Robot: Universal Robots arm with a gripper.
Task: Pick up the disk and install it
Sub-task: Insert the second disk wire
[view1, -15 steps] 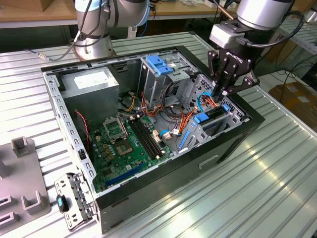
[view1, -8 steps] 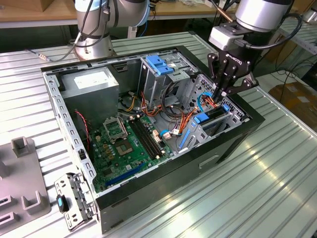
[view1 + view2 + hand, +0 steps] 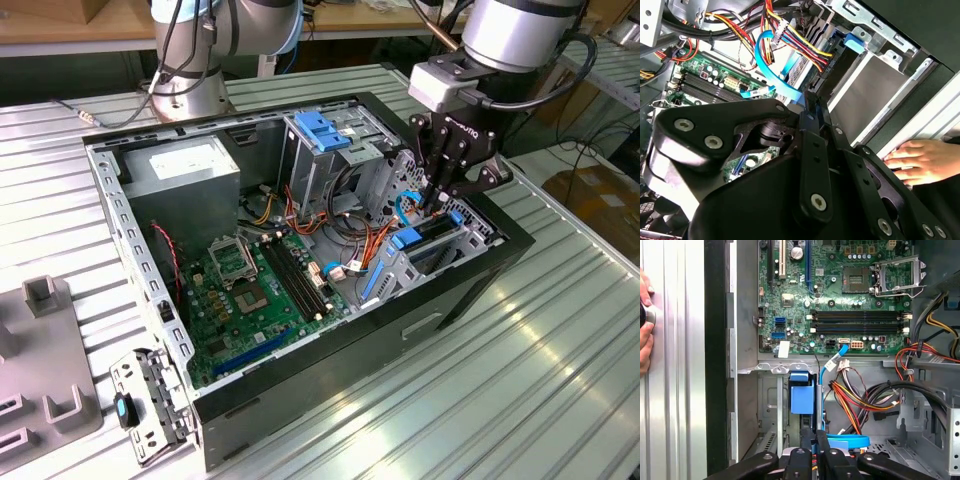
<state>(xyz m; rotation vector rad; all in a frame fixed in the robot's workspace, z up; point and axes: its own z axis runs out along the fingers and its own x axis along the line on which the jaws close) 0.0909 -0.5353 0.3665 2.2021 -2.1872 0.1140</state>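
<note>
The disk stands on edge in the drive bay at the exterior view's right end of the open computer case. Blue carrier plastic shows along it. In the first wrist view its blue carrier end lies straight ahead of the fingers. My gripper reaches down into the bay, its tips at the disk's upper edge. Both wrist views show the black fingers nearly together, the gripper not quite shut. Whether the tips pinch the carrier or only touch it is hidden.
Red, yellow and blue cables crowd the space beside the bay. A silver cage with a blue handle and a grey box stand further in, near the motherboard. A person's hand rests on the table beside the case.
</note>
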